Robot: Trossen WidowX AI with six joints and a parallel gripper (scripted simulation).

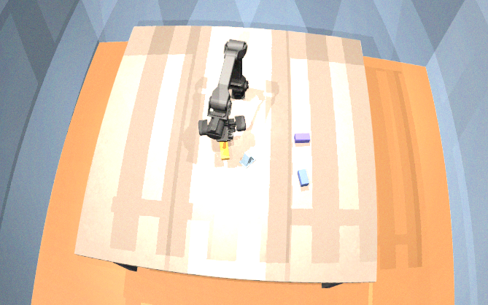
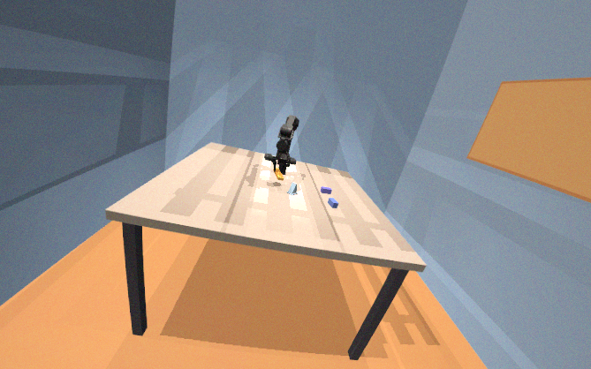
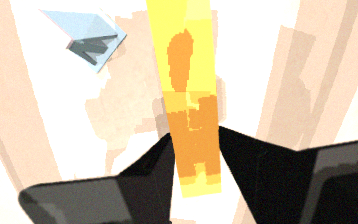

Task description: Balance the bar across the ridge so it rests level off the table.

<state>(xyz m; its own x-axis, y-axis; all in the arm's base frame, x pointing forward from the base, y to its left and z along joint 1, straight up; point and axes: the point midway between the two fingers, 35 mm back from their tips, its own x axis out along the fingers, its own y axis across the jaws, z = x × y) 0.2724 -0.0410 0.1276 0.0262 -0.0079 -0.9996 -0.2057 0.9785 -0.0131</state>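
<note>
- Going left to right across the top view, I am starting with my arm (image 1: 226,75) (image 2: 291,124), which is reaching out over the table (image 1: 151,238) (image 2: 261,236).
- My gripper (image 1: 224,139) (image 2: 279,169) (image 3: 194,134) is pointing down and holding the yellow-orange bar (image 1: 225,152) (image 2: 279,174) (image 3: 190,65), its two dark fingers pressing on opposite long sides.
- The bar is hanging above the table, its shadow lying apart from it in the exterior view. Its long axis is running nearly up and down the top view, away from my arm, with the outer end leaning very slightly right.
- In the wrist view that axis is running from the top edge down between my fingers, drifting a little right toward the bottom, and a short end is poking out past the grip.
- The light blue ridge (image 1: 247,160) (image 2: 292,188) (image 3: 87,35) is standing on the table just beside the bar, a bit farther out. The bar is passing to one side of it, not crossing it.
- Farther right, a purple block (image 1: 302,138) (image 2: 326,190) is lying well apart from the ridge.
- A blue block (image 1: 303,177) (image 2: 332,203) is lying near the purple one, farther out from my arm.
</note>
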